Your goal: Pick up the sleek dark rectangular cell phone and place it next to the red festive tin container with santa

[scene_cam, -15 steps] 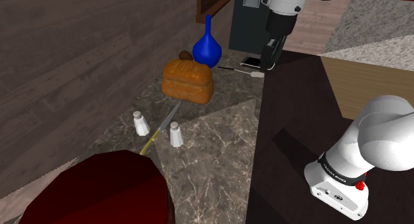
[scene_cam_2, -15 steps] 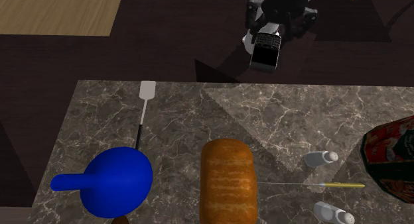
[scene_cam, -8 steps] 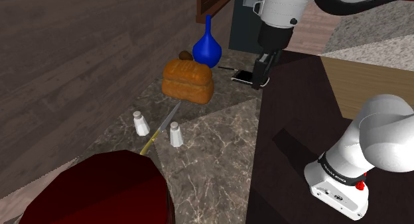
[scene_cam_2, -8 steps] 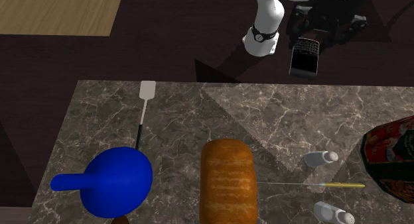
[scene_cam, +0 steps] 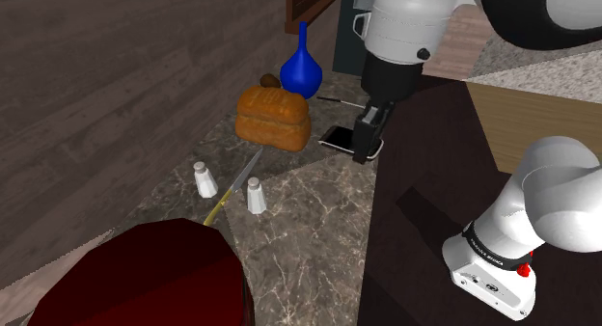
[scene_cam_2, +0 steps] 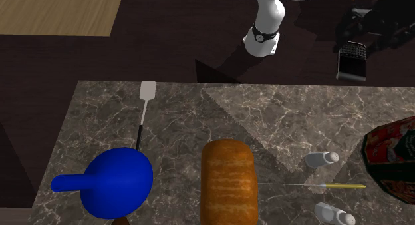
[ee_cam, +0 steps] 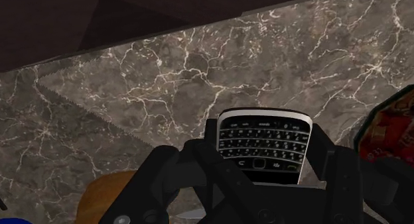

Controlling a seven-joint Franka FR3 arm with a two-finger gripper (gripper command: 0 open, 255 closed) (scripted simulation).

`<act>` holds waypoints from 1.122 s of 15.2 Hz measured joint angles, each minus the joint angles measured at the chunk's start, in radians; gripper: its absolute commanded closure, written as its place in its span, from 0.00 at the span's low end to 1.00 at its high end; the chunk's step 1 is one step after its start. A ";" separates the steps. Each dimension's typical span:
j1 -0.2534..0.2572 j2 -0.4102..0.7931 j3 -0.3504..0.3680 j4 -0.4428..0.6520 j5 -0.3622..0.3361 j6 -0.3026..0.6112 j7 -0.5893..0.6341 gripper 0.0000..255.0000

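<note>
wrist view has my claw clamped on the dark cell phone, one black finger pressed to each long side, keypad facing the camera, veined marble counter beneath it. a slice of the red tin shows off past one finger, apart from the phone. in the shoulder view my claw hangs around 2 o'clock from the pair of white shakers, carrying the phone flat near the counter's dark edge, at about 4 o'clock from the brown loaf and the blue vase. the tin bulks at that view's 7 o'clock, well apart from the phone, with a yellow-handled knife lying between the shakers. in the second exterior view the phone sits at 2 o'clock, over dark floor just off the counter, and the tin is at 4 o'clock.
</note>
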 measured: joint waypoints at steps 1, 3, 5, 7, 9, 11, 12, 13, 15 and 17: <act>0.005 0.010 0.017 0.015 0.007 -0.001 0.021 1.00; 0.019 0.021 0.059 0.031 0.025 -0.001 0.069 1.00; 0.025 0.055 0.103 0.072 0.035 0.001 0.120 1.00; 0.033 0.086 0.151 0.100 0.047 0.011 0.174 1.00; 0.040 0.115 0.198 0.127 0.055 0.021 0.227 1.00; 0.041 0.160 0.250 0.170 0.053 0.032 0.284 1.00; 0.040 0.182 0.273 0.191 0.050 0.035 0.310 1.00; 0.041 0.203 0.299 0.216 0.047 0.035 0.341 1.00; 0.034 0.262 0.354 0.273 0.028 0.041 0.402 1.00; 0.030 0.325 0.414 0.325 0.002 0.052 0.470 1.00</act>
